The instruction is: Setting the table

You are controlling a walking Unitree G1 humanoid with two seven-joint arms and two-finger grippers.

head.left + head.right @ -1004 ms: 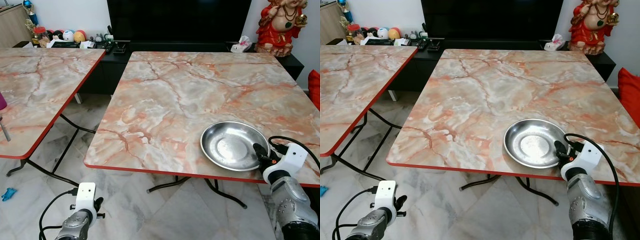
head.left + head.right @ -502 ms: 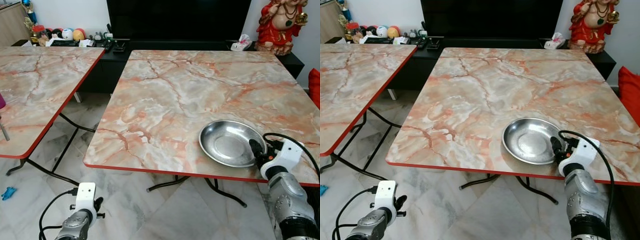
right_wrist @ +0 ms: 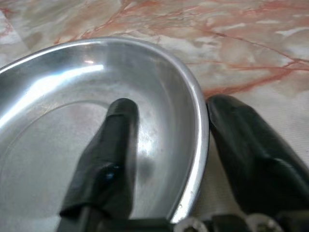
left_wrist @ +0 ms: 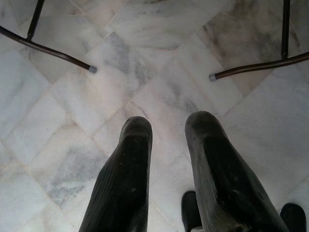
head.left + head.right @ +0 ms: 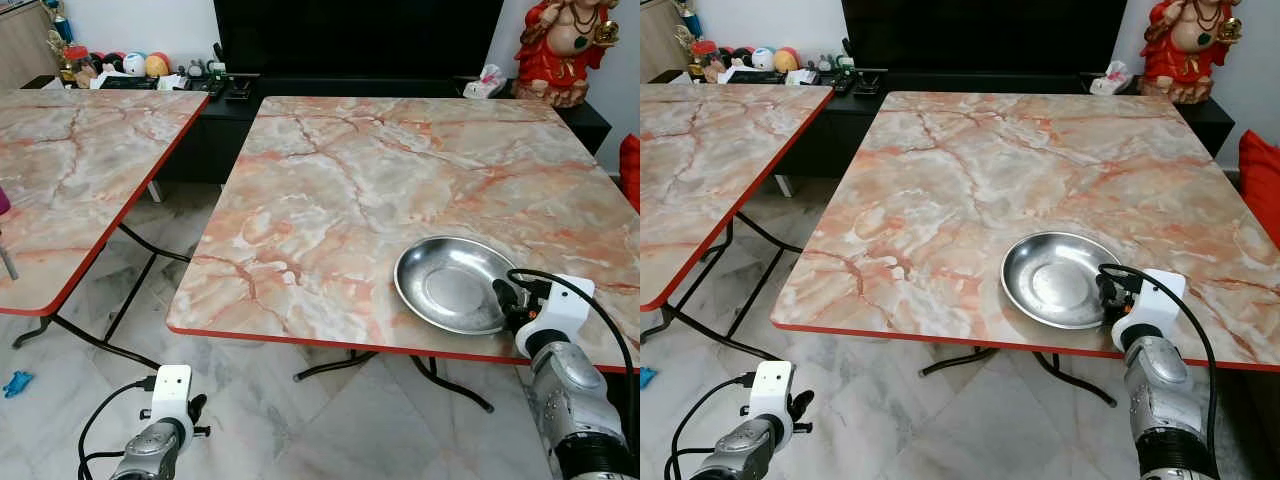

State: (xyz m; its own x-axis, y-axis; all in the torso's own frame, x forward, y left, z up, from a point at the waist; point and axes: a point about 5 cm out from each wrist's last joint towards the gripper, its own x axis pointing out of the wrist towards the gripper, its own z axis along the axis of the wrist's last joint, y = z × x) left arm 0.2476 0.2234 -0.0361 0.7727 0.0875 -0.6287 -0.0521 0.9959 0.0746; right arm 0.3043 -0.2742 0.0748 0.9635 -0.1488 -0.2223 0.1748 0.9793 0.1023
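**Steel plate at the near right of the marble table, right gripper astride its rim**

You are looking down at a square table (image 5: 330,190) with a pink and grey marble-pattern top and a red edge. A round, shallow steel plate (image 5: 452,283) lies flat on it, near the front edge and toward your right side. No brand, label or writing can be read on the plate, the table or the arms.

Your right gripper (image 5: 503,300) sits at the plate's near right rim. In the right wrist view, one black finger (image 3: 112,150) lies inside the bowl of the plate and the other finger sits outside the rim, over the table top, so the rim runs between them. The fingers are somewhat apart; you cannot tell from these views whether they are pinching the rim or only straddling it. The plate looks to be resting on the table.

Your left gripper (image 4: 166,128) hangs low at your left side, pointing at the pale marble floor (image 4: 159,58). Its two black fingers are slightly parted with nothing between them. Two thin dark table legs cross the floor beyond it.

A second table (image 5: 70,170) with the same marble top stands to your left, apart from the first. Beyond both tables is a low black cabinet (image 5: 215,130) carrying small cluttered items, and a red and gold statue (image 5: 562,45) stands at the far right.
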